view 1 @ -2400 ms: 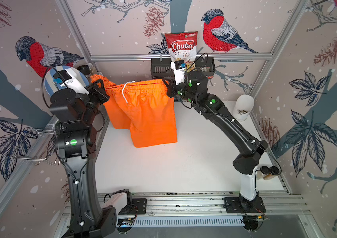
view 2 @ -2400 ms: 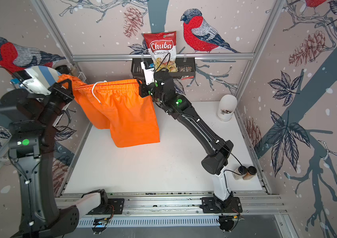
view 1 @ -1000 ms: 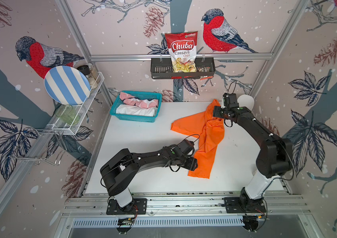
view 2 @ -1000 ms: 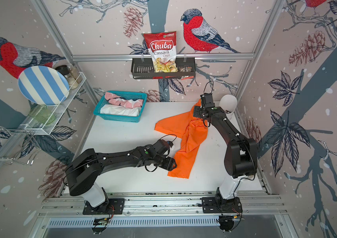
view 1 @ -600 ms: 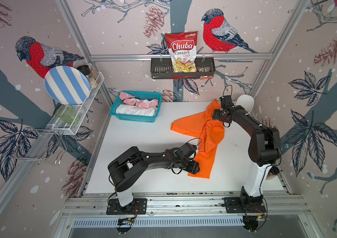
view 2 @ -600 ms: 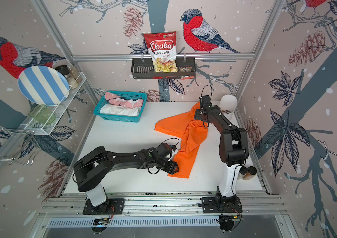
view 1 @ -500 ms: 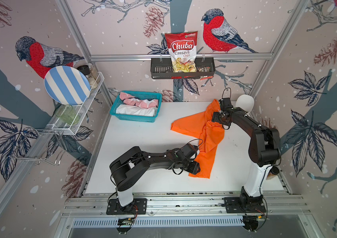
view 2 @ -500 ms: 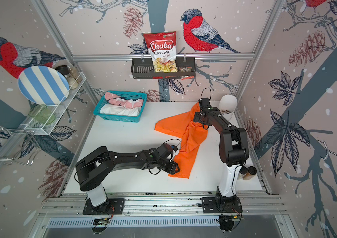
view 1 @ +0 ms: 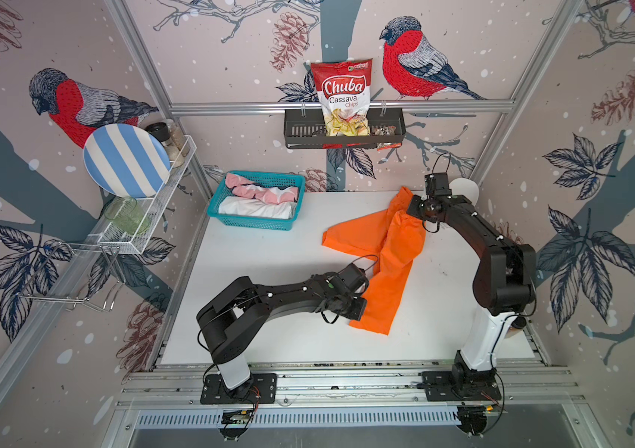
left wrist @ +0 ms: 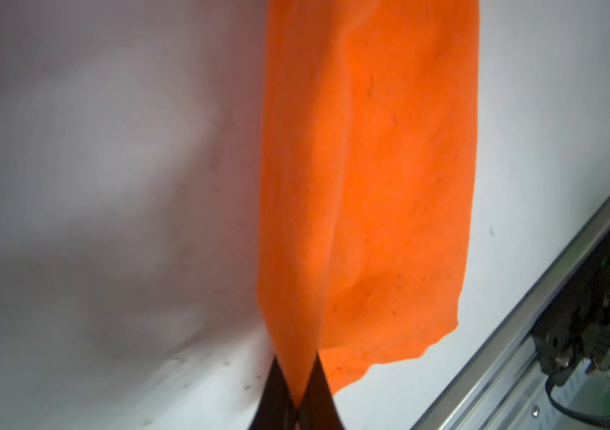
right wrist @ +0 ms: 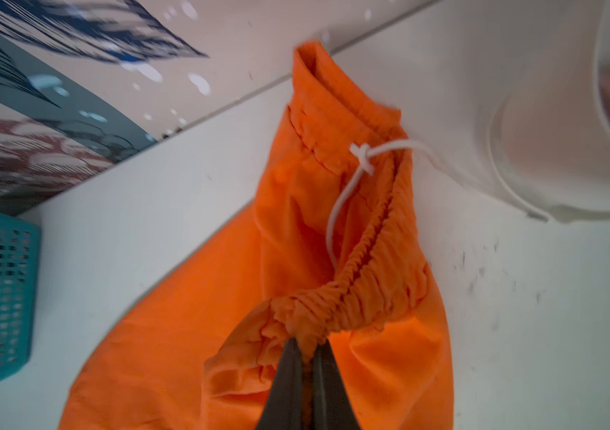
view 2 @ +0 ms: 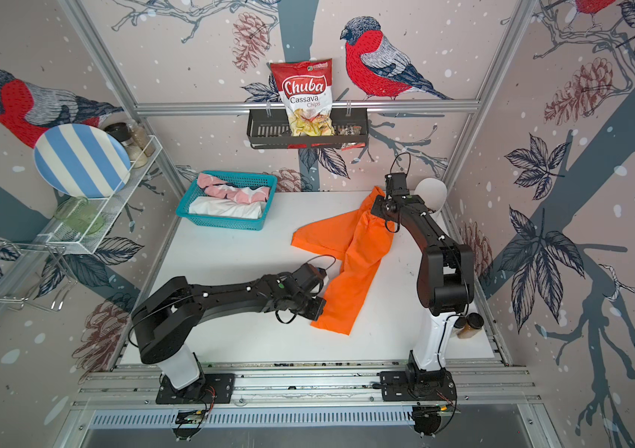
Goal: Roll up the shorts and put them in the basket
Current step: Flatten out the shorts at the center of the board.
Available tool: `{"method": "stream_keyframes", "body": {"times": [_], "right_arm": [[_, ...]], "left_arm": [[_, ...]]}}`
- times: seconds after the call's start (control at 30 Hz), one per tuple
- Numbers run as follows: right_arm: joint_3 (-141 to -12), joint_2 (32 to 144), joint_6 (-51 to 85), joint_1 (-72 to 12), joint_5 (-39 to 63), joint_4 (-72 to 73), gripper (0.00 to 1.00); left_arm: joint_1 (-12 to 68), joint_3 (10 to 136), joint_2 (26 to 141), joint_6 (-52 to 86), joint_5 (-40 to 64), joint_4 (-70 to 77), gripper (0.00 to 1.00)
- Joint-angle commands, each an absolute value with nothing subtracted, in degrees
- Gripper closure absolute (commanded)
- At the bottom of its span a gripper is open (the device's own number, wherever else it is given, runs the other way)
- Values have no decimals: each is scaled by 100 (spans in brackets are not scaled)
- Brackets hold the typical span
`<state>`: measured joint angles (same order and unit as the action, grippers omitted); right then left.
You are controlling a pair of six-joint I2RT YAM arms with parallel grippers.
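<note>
Your left hand (left wrist: pixel 296 359) is pinched shut on a side fold of one leg of the bright orange fabric shorts (view 1: pixel 389 267), near the hem. Your right hand (right wrist: pixel 305 346) is clamped on their gathered elastic waistband (right wrist: pixel 363 290), close to the white drawstring (right wrist: pixel 337 208).

Between the two grips the shorts lie drawn out over the right half of the white bench (view 1: pixel 269 267). The waistband is at the back beside a white cup (view 1: pixel 467 190), the held leg points to the front, and the other leg splays towards the teal plastic basket (view 1: pixel 253 224). The plain white shorts (view 1: pixel 255 207) and the pink printed shorts (view 1: pixel 261 192) sit bundled in that basket.

Expect thin, light, limp cloth that will sag and crease, and will probably slide on the smooth bench. The bunched elastic is your thickest, surest hold, while the single-layer leg edge could slip from a pinch. You will likely need the legs laid flat together before rolling from one end.
</note>
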<state>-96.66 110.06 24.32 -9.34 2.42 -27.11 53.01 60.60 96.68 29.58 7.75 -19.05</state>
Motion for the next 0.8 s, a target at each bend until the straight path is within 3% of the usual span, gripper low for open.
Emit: {"method": "stream_keyframes", "body": {"times": [0.0,0.17,0.37,0.6,0.77], "right_arm": [[-10321,10800,2384,-931,426,-2583,100],[-11012,10296,2338,-888,699,-2399,100],[-10017,8683,2627,-878,1004,-1267,100],[-8658,6481,2979,-915,1407,-470,100],[-8205,5650,3299,-943,1581,-146,100]], "left_arm": [[4779,6637,9125,2448,-634,-2959,100],[3904,7893,8253,1864,-2736,-3638,100],[3507,9245,7245,855,-4499,-3222,100],[3516,9064,5615,-671,-5145,-733,100],[3508,9932,5796,-1312,-5334,-224,100]]}}
